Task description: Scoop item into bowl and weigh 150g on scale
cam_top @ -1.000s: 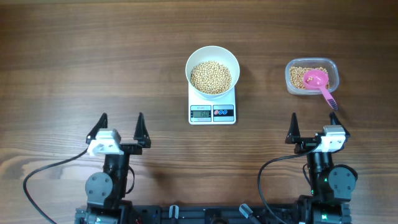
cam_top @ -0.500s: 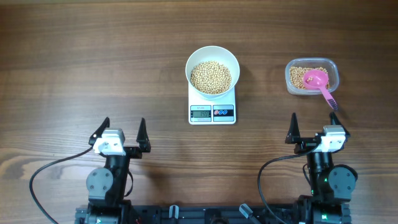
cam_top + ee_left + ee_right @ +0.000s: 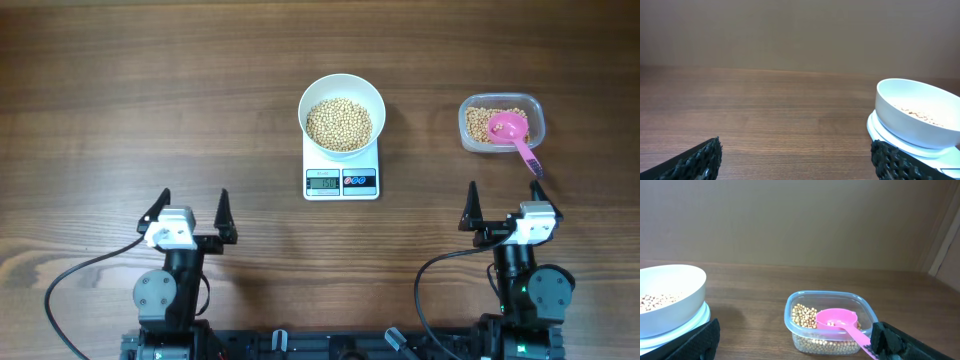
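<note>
The beans (image 3: pixel 339 124) are heaped in the bowl (image 3: pixel 341 84), which is seated on the scale (image 3: pixel 341 182) at the middle of the desk (image 3: pixel 150 90). The pink scoop (image 3: pixel 510 130) is left lying in the clear tub (image 3: pixel 466 128). The left fingers (image 3: pixel 224 205) and right fingers (image 3: pixel 472 205) are spread wide, with nothing held. The weighing step is judged reached, though the display cannot be read. If the weight is short, the scoop's handle must be pinched by the right fingers.
</note>
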